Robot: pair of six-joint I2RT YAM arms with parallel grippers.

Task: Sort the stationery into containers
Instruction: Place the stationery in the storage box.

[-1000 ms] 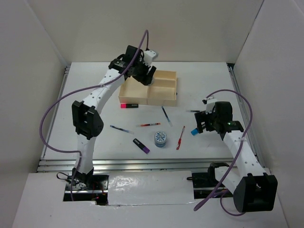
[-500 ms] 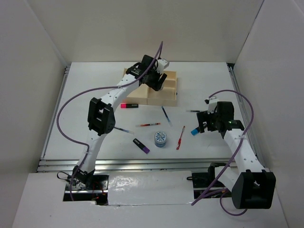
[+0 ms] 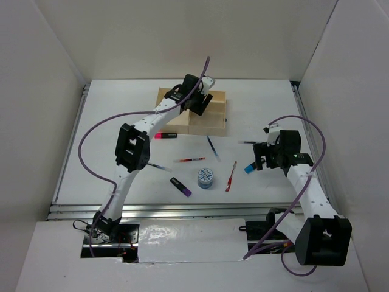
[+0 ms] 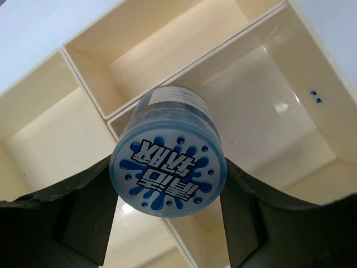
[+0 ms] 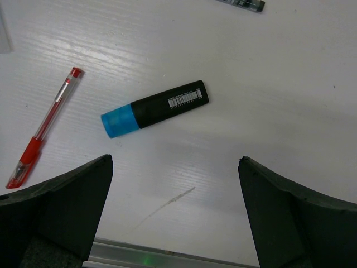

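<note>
Over the far side of the table [image 3: 109, 121], as the top camera shows it, the left gripper [image 3: 197, 103] hangs above the pale plastic tray [image 3: 216, 121], its arm stretched long because the tray lies well beyond its base. The right gripper [image 3: 260, 159] hovers low with a blue-capped highlighter [image 3: 249, 168] just beside it. A second tub lies loose between the two arms, so the sorting looks far from finished. From the left wrist, the fingers [image 4: 83, 218] press on opposite sides of a blue-and-white tub [image 4: 168, 174], gripping its curved wall with the printed face turned up toward the camera. Beneath the tub the tray's dividers meet, and which compartment it hangs over cannot be told. A release here might catch a wall, so a small shift toward one section seems wise. From the right wrist, the jaws stand wide apart with nothing between them. The highlighter lies just ahead, slanted, with its cap toward the left finger, and a red pen [image 5: 44, 127] sits farther out on that same side. The spread suggests a pick being lined up, and the slant probably calls for a wrist turn so the fingers close across the barrel.
</note>
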